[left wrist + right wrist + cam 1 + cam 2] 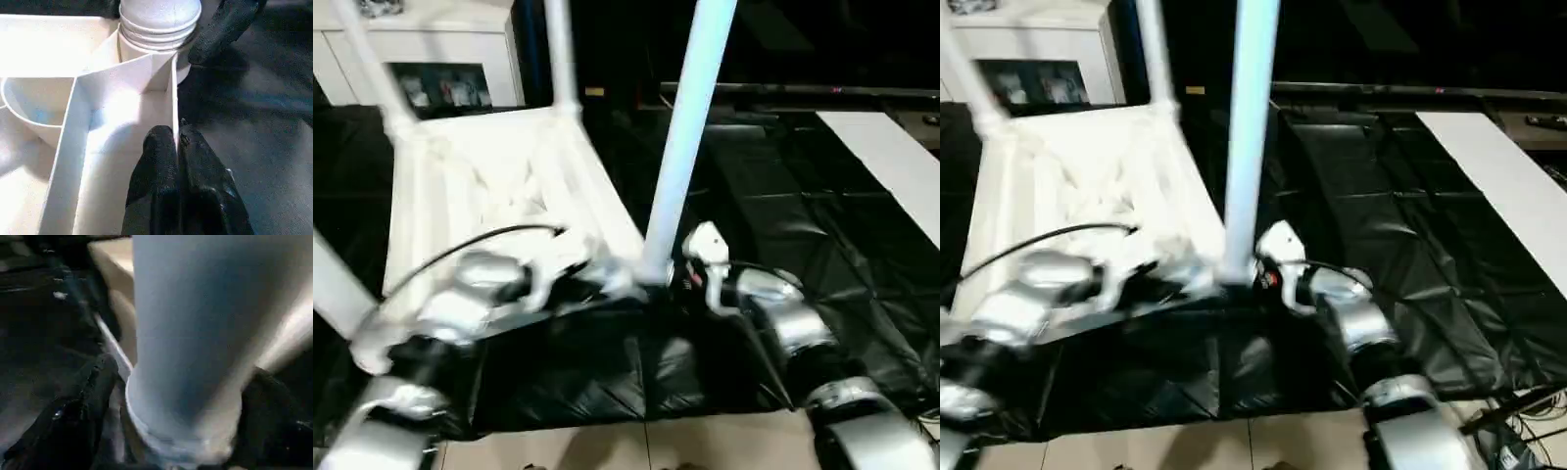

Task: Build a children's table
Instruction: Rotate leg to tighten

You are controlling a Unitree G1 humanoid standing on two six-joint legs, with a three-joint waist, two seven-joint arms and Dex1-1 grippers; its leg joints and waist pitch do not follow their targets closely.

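The white table top [499, 196] lies upside down on the black surface [803, 245], its legs pointing up. The near leg [690, 127] stands tall in its corner socket. The left hand [178, 147] pinches the top's thin rim. The right hand [181, 396] is spread around that leg's bottom end.

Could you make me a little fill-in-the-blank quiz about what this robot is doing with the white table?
1. The table top lies with its ribbed underside facing ____.
2. The left gripper is pinched shut on the top's thin ____.
3. The right gripper's fingers stand on either side of a white ____.
4. The work table has a ____ cover.

Missing words: up; wall; leg; black
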